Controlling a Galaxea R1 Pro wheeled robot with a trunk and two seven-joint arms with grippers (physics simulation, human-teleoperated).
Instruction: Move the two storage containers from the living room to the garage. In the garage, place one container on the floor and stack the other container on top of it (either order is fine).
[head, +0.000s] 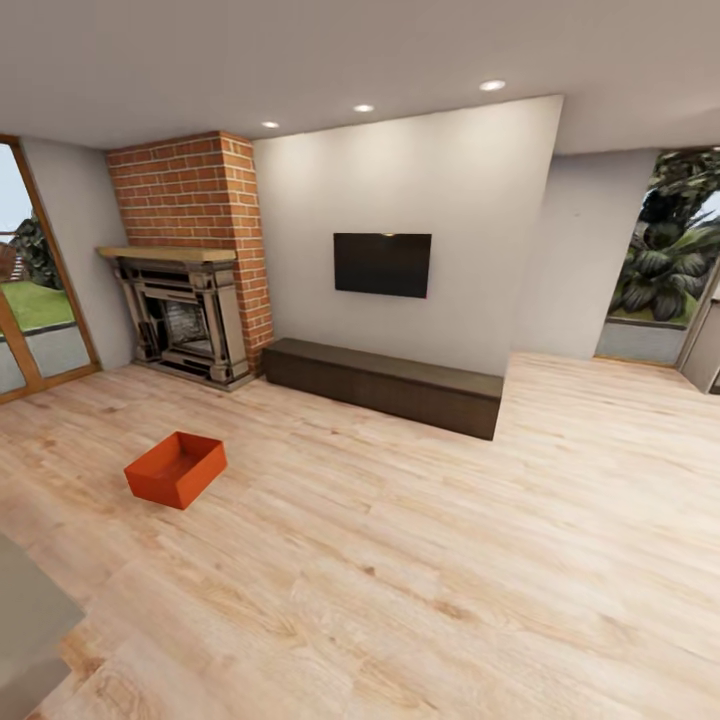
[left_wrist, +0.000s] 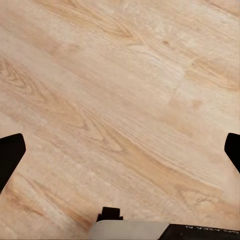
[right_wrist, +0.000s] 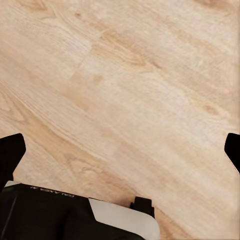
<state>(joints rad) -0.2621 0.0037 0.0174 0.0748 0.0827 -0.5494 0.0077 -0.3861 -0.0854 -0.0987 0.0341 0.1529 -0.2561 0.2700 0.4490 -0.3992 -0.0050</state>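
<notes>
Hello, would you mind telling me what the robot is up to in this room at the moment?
Nothing is being handled yet. The robot is looking across the living room, where one orange-red storage container sits open-side-up on the wood plank floor, in front of the brick fireplace and left of the low dark bench under the wall TV. Both wrist cameras face bare planks, and each gripper's fingers sit spread wide with nothing between them.
</notes>
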